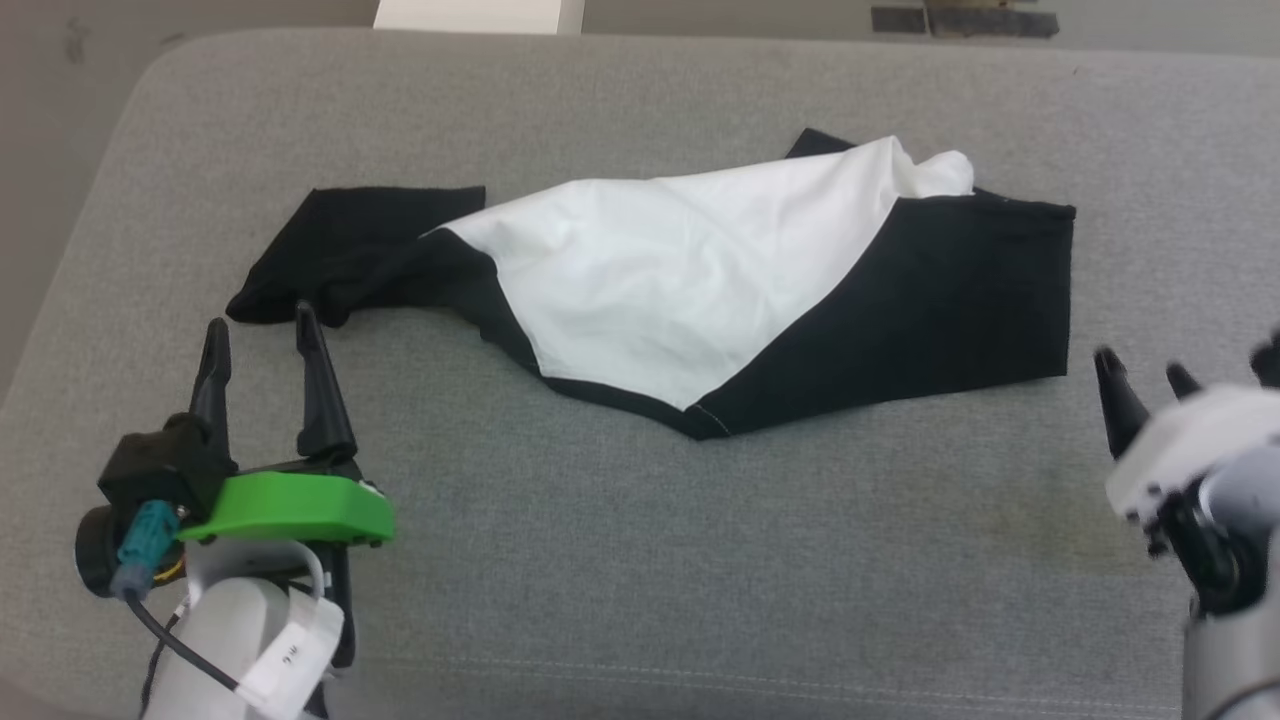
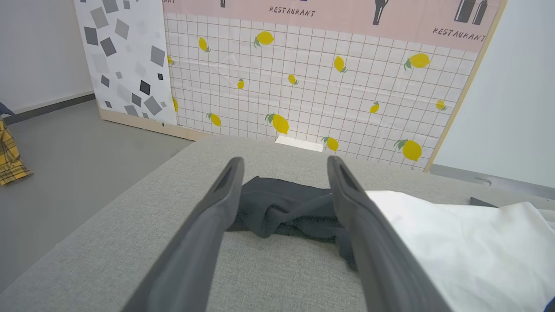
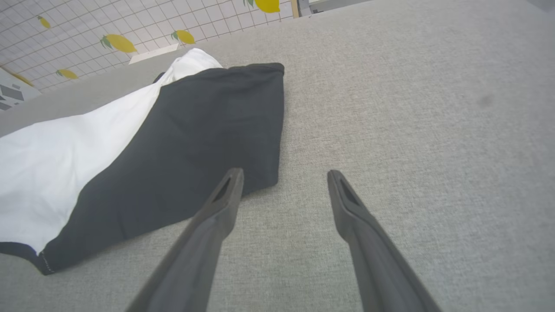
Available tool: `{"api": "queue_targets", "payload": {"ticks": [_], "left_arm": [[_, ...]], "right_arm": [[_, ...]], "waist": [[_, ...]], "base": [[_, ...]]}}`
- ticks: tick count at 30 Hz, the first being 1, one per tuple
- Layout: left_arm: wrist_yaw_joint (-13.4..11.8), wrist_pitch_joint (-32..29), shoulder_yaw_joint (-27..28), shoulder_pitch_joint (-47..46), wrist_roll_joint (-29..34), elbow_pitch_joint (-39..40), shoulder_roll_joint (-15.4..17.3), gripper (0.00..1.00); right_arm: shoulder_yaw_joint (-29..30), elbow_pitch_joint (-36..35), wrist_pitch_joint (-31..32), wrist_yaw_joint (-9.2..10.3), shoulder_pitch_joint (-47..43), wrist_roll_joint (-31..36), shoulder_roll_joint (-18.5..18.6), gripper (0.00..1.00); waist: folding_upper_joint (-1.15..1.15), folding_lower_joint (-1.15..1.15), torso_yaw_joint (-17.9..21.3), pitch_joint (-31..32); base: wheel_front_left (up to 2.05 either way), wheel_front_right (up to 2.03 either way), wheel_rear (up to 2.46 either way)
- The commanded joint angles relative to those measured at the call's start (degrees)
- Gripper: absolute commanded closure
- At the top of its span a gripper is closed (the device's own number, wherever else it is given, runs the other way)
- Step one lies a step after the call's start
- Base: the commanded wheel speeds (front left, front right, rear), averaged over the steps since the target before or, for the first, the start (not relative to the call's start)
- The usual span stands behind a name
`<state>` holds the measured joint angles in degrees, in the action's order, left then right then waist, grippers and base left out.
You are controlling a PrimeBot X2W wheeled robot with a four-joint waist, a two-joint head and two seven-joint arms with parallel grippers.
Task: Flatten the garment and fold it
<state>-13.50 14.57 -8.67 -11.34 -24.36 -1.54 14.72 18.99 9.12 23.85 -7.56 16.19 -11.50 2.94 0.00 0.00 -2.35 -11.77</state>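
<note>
The garment (image 1: pixel 660 280) lies crumpled across the grey cushion (image 1: pixel 600 560), its white panel in the middle and black parts at both ends. A bunched black sleeve (image 1: pixel 340 250) forms its left end. My left gripper (image 1: pixel 262 332) stands open just in front of that sleeve, tips near its edge, nothing between the fingers. In the left wrist view the black sleeve (image 2: pixel 282 212) lies beyond the open left gripper (image 2: pixel 284 167). My right gripper (image 1: pixel 1145 370) is open at the right, beside the garment's black lower corner (image 3: pixel 260 173), holding nothing; its spread tips (image 3: pixel 284 177) hover over the cushion.
The cushion's left edge (image 2: pixel 108 203) drops to a grey floor (image 2: pixel 65 164). Behind the cushion stands a lemon-patterned tiled panel (image 2: pixel 325 86). A yellow plaid cloth (image 2: pixel 8 151) lies on the floor at far left. Bare grey cushion stretches in front of the garment.
</note>
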Motion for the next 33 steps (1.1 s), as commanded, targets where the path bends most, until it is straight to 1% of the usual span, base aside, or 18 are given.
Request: {"api": "queue_targets", "payload": {"ticks": [1,5,6,11,13,17,18,19,22,26,29,31,33], "left_arm": [[0.73,0.40,0.60,1.15,1.30,0.80,-1.08,0.00],[2.29,0.41,1.37,1.40,4.16,2.26,-3.98,0.00],[3.21,0.41,1.90,1.22,4.62,2.23,-5.44,0.00],[6.00,0.42,2.08,-0.42,6.26,1.50,-7.63,0.00],[6.81,0.42,2.06,-0.79,6.72,0.78,-8.27,0.00],[7.88,0.42,2.55,-1.42,7.50,0.07,-9.47,0.00],[8.10,0.42,2.70,-1.50,7.62,-0.10,-9.68,0.00],[8.38,0.42,2.88,-1.58,7.72,-0.34,-9.93,0.00],[9.09,0.42,3.25,-1.71,8.07,-0.85,-10.42,0.00],[9.97,0.42,3.43,-1.75,8.41,-1.80,-10.92,0.00],[10.56,0.42,3.74,-1.63,8.64,-2.50,-11.13,0.00],[10.88,0.42,3.90,-1.59,8.78,-2.91,-11.22,0.00],[11.18,0.42,3.97,-1.54,8.85,-3.48,-11.30,0.00]], "right_arm": [[-1.10,0.94,1.31,0.08,3.00,1.77,0.48,0.00],[-3.96,5.69,6.65,0.08,8.93,6.47,2.69,0.00],[-4.68,8.52,8.80,0.08,11.59,8.26,3.78,0.00],[-5.15,15.32,12.51,0.08,16.01,13.04,5.52,0.00],[-5.99,17.79,14.51,0.08,16.75,13.90,5.89,0.00],[-7.83,20.66,16.97,0.08,17.89,12.64,6.65,0.00],[-7.95,20.94,17.31,0.08,18.10,12.04,7.02,0.59],[-8.28,20.99,17.59,0.08,18.32,11.31,7.76,1.00],[-8.76,20.57,18.75,0.08,18.44,9.13,10.58,1.00],[-7.12,18.69,21.20,0.08,17.38,6.99,16.81,1.00],[-4.35,16.98,22.87,0.08,16.27,6.90,21.71,1.00],[-1.47,16.15,22.67,0.08,16.36,7.56,23.57,1.00],[1.58,15.59,21.15,0.08,16.97,9.07,24.08,1.00]], "waist": [[0.00,0.00,-0.78,-1.83],[0.00,0.00,-2.20,-4.35],[0.00,0.00,-2.98,-5.44],[0.00,0.00,-4.90,-7.85],[0.00,0.00,-5.46,-8.40],[0.00,0.00,-6.13,-9.02],[0.00,0.00,-6.21,-9.05],[0.00,0.00,-6.34,-9.06],[0.00,0.00,-6.52,-8.86],[0.00,0.00,-7.01,-8.20],[0.00,0.00,-7.24,-7.79],[0.00,0.00,-7.30,-7.81],[0.00,0.00,-7.23,-7.76]], "base": [[0.00,0.00,0.00],[0.00,0.00,0.00],[0.00,0.00,0.00],[0.00,0.00,0.00],[0.00,0.00,0.00],[0.00,0.00,0.00],[0.00,0.00,0.00],[0.00,0.00,0.00],[0.00,0.00,0.00],[0.00,0.00,0.00],[0.00,0.00,0.00],[0.00,0.00,0.00],[0.00,0.00,0.00]]}}
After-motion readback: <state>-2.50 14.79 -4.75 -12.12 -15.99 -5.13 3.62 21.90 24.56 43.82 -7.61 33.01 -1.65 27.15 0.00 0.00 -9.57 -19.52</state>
